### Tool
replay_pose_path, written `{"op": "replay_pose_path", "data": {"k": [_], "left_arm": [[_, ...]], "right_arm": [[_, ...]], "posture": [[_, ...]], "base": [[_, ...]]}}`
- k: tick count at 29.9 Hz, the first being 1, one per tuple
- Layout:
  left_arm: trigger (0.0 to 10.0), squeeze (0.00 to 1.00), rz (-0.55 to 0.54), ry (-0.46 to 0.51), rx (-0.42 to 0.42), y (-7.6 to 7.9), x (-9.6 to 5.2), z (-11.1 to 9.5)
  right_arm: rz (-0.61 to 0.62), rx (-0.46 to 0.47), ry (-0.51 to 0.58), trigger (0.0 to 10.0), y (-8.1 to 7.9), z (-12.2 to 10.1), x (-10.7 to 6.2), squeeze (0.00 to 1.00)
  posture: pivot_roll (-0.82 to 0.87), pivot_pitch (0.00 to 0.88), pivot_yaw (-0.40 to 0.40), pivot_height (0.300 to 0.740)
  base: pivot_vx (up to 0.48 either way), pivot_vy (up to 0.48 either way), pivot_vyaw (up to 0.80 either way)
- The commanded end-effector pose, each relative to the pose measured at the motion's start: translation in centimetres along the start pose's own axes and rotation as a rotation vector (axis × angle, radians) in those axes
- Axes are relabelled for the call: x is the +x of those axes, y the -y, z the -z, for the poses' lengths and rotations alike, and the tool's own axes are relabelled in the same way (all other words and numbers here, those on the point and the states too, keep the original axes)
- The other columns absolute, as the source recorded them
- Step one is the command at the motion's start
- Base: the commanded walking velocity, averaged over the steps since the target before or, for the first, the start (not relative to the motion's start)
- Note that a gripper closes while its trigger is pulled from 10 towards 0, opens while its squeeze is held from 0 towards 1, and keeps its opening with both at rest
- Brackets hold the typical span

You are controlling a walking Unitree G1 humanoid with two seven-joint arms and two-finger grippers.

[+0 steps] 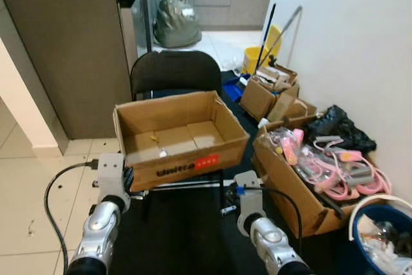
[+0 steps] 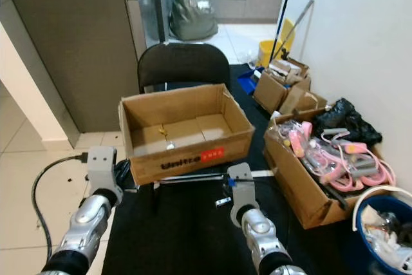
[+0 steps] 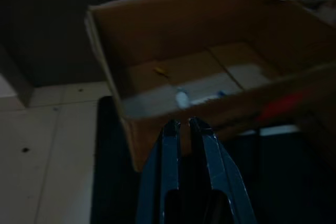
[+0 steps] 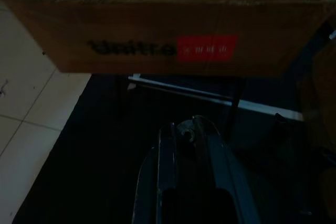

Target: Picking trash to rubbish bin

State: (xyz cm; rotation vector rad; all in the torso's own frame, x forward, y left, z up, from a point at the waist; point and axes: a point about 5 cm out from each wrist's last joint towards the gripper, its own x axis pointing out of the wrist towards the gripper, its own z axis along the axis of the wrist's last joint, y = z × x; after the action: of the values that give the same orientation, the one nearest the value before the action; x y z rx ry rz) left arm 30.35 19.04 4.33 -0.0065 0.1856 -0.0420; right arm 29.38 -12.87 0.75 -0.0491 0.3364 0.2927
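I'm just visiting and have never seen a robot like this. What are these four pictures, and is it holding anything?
The two bright pictures come from cameras in the robot's head, looking down past its silver arms. The two dark ones come from cameras on its wrists, looking along each gripper's black fingers. The left gripper is closed and empty, pointing at the open cardboard box that rests on a black chair. A few small scraps lie inside the box. The right gripper is lower, and seems to pinch something small and round. A blue bin stands on the right.

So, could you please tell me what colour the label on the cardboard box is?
Red label, clearest in the right eye view.
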Motion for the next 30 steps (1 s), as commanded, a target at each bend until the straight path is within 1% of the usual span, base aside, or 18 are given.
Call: {"op": "replay_pose_path", "data": {"k": [1, 5, 7, 9, 13, 15, 19, 20, 23, 25, 30], "left_arm": [[10.0, 0.00, 0.004, -0.018, 0.004, 0.0, -0.1, 0.3], [10.0, 0.00, 0.004, -0.019, 0.004, 0.0, -0.1, 0.3], [10.0, 0.00, 0.003, -0.019, 0.004, 0.0, -0.1, 0.3], [10.0, 0.00, 0.003, -0.019, 0.004, 0.0, -0.1, 0.3], [10.0, 0.00, 0.002, -0.019, 0.004, 0.0, -0.1, 0.3], [10.0, 0.00, 0.002, -0.019, 0.006, 0.0, -0.2, 0.3], [10.0, 0.00, 0.002, -0.021, 0.008, -0.1, -0.2, 0.4], [10.0, 0.00, 0.002, -0.022, 0.009, -0.1, -0.2, 0.4], [10.0, 0.00, 0.005, -0.025, 0.008, 0.0, -0.2, 0.5], [10.0, 0.00, 0.009, -0.027, 0.009, 0.1, -0.2, 0.5], [10.0, 0.00, 0.012, -0.027, 0.010, 0.2, -0.3, 0.5]], "right_arm": [[0.015, 0.010, -0.015, 10.0, 0.4, 0.4, -0.2, 0.00], [0.015, 0.015, -0.017, 10.0, 0.3, 0.4, -0.2, 0.00], [0.013, 0.000, -0.013, 10.0, 0.3, 0.3, -0.2, 0.00], [0.008, 0.005, -0.004, 10.0, 0.2, 0.1, -0.1, 0.00], [-0.024, 0.030, 0.055, 10.0, -0.3, -1.3, 0.5, 0.00], [-0.066, 0.035, 0.094, 10.0, -0.9, -2.2, 0.8, 0.00], [-0.152, 0.016, 0.149, 10.0, -2.1, -3.7, 1.3, 0.00], [-0.186, 0.007, 0.165, 10.0, -2.5, -4.2, 1.5, 0.00], [-0.310, -0.082, 0.183, 10.0, -4.3, -5.4, 1.9, 0.00], [-0.344, -0.122, 0.195, 10.0, -4.9, -5.9, 2.0, 0.00], [-0.367, -0.151, 0.209, 10.0, -5.4, -6.6, 2.3, 0.00]], "posture": [[0.08, 0.039, 0.002, 0.740], [0.08, 0.044, 0.002, 0.740], [0.08, 0.044, 0.002, 0.740], [0.08, 0.046, 0.002, 0.740], [0.08, 0.048, 0.000, 0.740], [0.08, 0.048, 0.000, 0.740], [0.08, 0.049, -0.001, 0.740], [0.08, 0.049, 0.000, 0.740], [0.08, 0.051, 0.000, 0.740], [0.08, 0.051, -0.001, 0.740], [0.09, 0.052, -0.004, 0.740]], "base": [[0.360, 0.000, -0.41], [0.361, 0.000, -0.61], [0.360, 0.000, 0.00], [0.360, 0.000, 0.00], [0.361, 0.000, 0.00], [0.364, 0.000, 0.00], [0.360, 0.000, 0.00], [0.360, 0.000, 0.00], [0.355, 0.000, 0.00], [0.351, 0.000, 0.00], [0.346, 0.000, 0.00]]}}
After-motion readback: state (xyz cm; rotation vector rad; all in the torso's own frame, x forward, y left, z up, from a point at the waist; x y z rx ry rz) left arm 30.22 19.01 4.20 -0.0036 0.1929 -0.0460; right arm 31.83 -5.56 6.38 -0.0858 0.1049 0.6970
